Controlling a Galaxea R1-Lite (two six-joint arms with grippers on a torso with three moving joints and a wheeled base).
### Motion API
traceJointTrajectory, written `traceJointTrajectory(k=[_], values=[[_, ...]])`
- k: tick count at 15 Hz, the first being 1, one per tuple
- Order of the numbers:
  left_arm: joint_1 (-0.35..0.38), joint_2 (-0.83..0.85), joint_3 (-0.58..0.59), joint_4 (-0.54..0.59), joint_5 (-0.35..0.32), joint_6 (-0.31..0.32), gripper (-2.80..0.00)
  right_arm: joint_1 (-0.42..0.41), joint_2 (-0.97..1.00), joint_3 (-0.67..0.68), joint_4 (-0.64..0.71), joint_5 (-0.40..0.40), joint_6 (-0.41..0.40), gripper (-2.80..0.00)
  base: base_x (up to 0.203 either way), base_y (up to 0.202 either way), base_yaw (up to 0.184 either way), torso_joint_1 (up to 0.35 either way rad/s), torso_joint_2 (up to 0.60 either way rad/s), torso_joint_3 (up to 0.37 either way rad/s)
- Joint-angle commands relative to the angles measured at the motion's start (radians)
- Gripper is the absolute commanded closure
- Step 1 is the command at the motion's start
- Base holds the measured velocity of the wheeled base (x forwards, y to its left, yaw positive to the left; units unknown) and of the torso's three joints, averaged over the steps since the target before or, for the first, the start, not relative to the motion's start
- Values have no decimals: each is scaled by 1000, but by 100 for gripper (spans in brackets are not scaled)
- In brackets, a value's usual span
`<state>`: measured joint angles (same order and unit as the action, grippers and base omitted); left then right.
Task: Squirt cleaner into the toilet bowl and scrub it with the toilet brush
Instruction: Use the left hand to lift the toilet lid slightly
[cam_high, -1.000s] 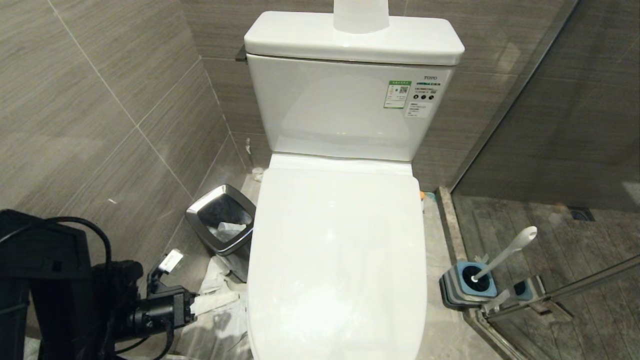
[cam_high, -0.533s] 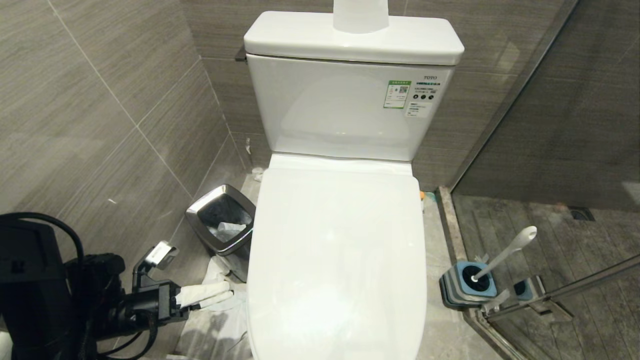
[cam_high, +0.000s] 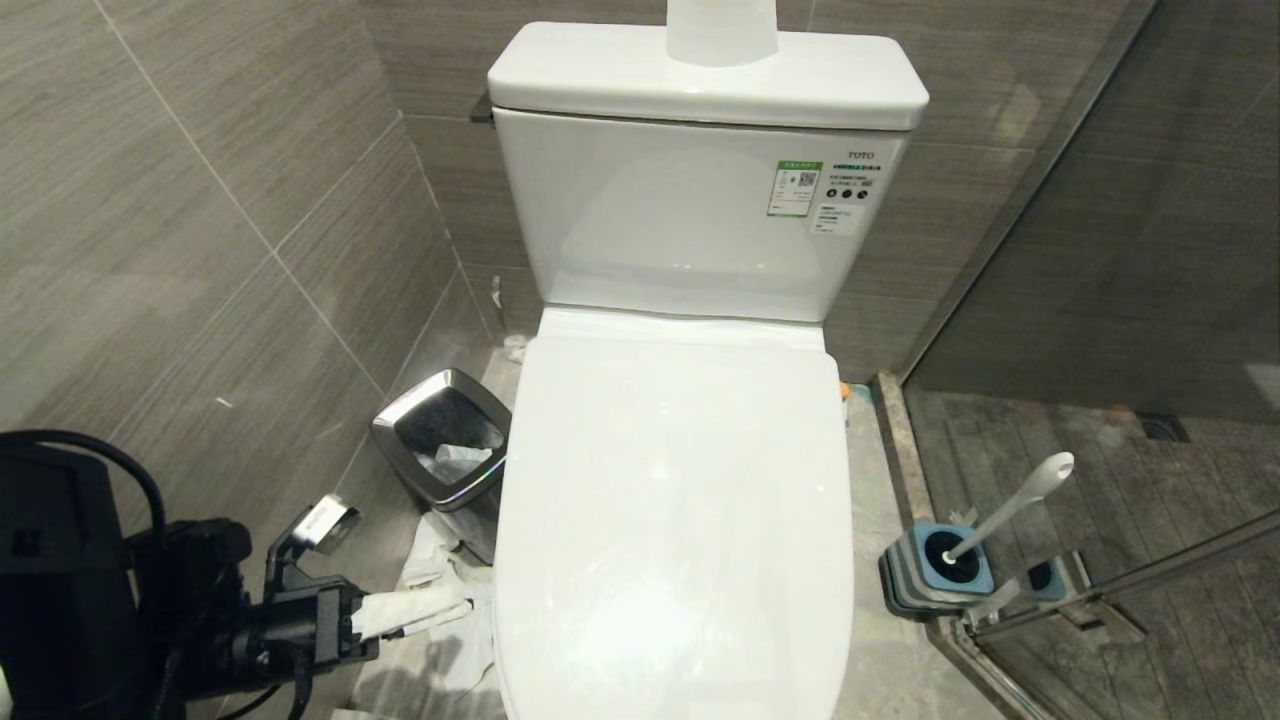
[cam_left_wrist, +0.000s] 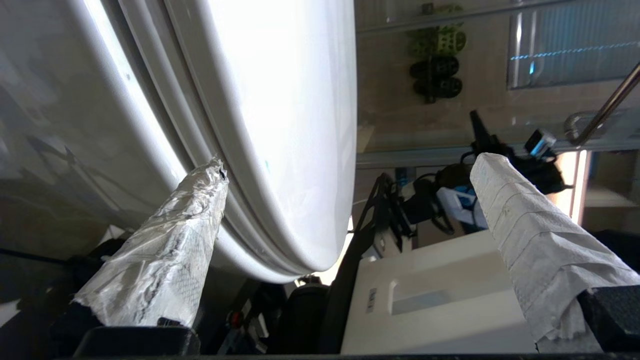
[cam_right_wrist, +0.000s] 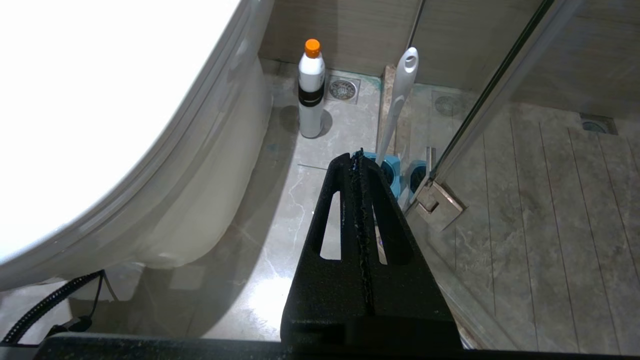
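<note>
Left end effector (cam_high: 425, 608): at about the height of the toilet seat, next to the left side of the toilet. Its two paper-wrapped fingers (cam_left_wrist: 165, 250) are spread wide apart and hold nothing. One fingertip is right at the edge of the seat.
Right end effector (cam_right_wrist: 356, 165): its two black fingers are pressed tight together, with nothing between them. It points forward and slightly down.
Toilet bowl (cam_high: 675, 520): just beside the left end effector. The white lid is down, covering it.
Toilet brush (cam_right_wrist: 400, 95): just past the right end effector's tip, leaning in its blue holder (cam_right_wrist: 392, 172).
Cleaner (cam_right_wrist: 311, 90): farther past that tip, standing upright on the floor near the toilet.
Waste bin (cam_high: 445, 445): behind the left end effector, by the wall.
</note>
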<state>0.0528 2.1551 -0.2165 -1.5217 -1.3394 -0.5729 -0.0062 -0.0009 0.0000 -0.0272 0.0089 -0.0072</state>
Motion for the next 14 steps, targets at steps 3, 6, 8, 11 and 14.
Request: traceJointTrajectory(k=[3,6,8,11,14], values=[[-34,38,63,-8,21,119,-280,0,-1,12,0,0,1,0,0,0,0,0,0,0],[-55,54,88,-8,26,168,-280,0,-1,12,0,0,0,0,0,0,0,0,0,0],[-59,58,86,-8,25,169,-280,0,-1,12,0,0,0,0,0,0,0,0,0,0],[-69,68,83,-8,41,185,-280,0,-1,12,0,0,0,0,0,0,0,0,0,0],[-96,101,81,-8,80,245,-280,0,-1,12,0,0,0,0,0,0,0,0,0,0]])
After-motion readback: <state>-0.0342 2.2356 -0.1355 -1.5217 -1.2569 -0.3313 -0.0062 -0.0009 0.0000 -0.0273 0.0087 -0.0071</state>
